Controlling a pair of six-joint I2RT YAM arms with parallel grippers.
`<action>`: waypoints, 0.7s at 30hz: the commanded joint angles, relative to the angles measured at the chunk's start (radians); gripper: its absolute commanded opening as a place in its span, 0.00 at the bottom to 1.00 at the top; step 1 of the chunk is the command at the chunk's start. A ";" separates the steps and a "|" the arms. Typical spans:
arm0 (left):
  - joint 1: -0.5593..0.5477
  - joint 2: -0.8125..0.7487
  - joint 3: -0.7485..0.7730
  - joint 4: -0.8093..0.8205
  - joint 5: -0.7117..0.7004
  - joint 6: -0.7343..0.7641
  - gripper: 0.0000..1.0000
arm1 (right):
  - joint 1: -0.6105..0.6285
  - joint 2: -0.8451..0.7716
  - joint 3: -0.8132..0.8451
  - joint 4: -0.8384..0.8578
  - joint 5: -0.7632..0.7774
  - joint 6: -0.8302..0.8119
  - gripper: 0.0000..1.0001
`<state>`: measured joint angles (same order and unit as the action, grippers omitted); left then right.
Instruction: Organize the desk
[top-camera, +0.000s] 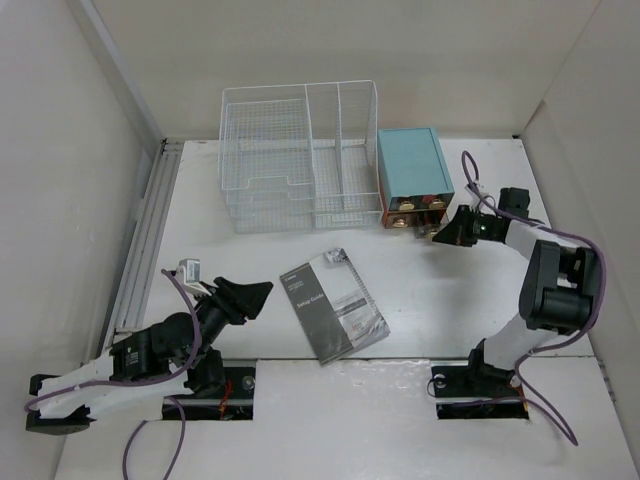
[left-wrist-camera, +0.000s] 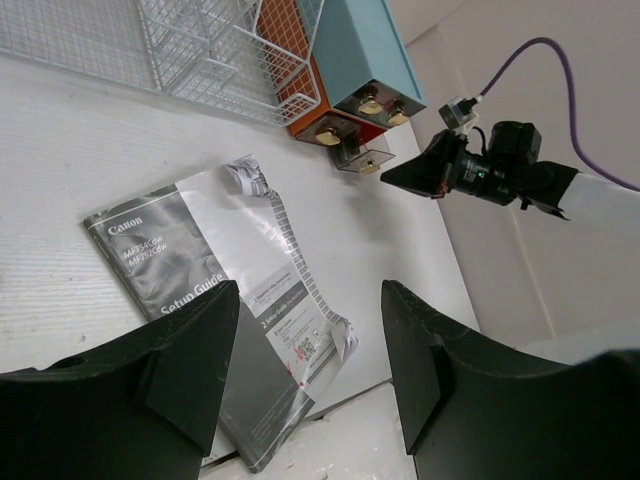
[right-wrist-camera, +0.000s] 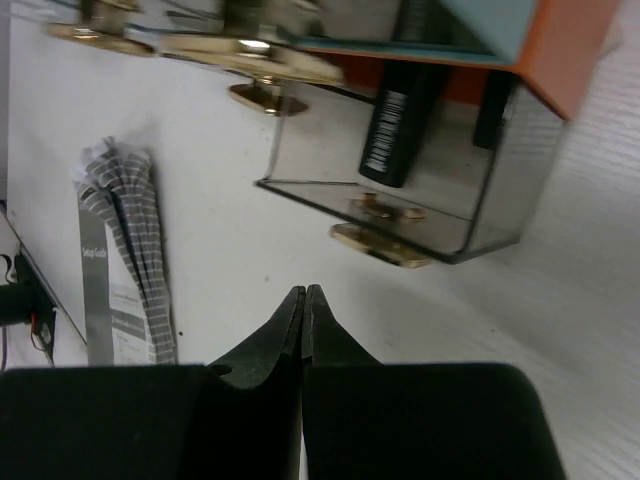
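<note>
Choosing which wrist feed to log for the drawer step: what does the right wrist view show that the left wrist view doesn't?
Only right wrist: a dark barcoded item inside the open clear drawer. Only left wrist: the open left gripper. Both: the wire-mesh rack, the shut right gripper, the setup guide, the teal box and the white desk.

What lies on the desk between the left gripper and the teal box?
The Canon setup guide lies there, flat on the desk; the left wrist view shows it.

White desk (top-camera: 450, 300): wire rack (top-camera: 300, 155), teal drawer box (top-camera: 412, 165), setup guide (top-camera: 332, 305).
</note>
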<state>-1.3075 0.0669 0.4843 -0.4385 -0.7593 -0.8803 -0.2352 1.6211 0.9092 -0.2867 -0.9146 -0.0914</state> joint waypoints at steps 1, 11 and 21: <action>-0.004 -0.001 0.008 0.030 0.002 0.014 0.55 | -0.015 0.060 0.022 0.113 0.014 0.065 0.00; -0.004 0.017 0.008 0.021 -0.017 0.014 0.55 | -0.026 0.214 0.080 0.228 0.036 0.185 0.00; -0.004 0.037 0.008 0.021 -0.026 0.014 0.55 | -0.026 0.299 0.131 0.354 0.020 0.303 0.00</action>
<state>-1.3075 0.0952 0.4843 -0.4389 -0.7643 -0.8799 -0.2550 1.9148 0.9916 -0.0319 -0.8722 0.1707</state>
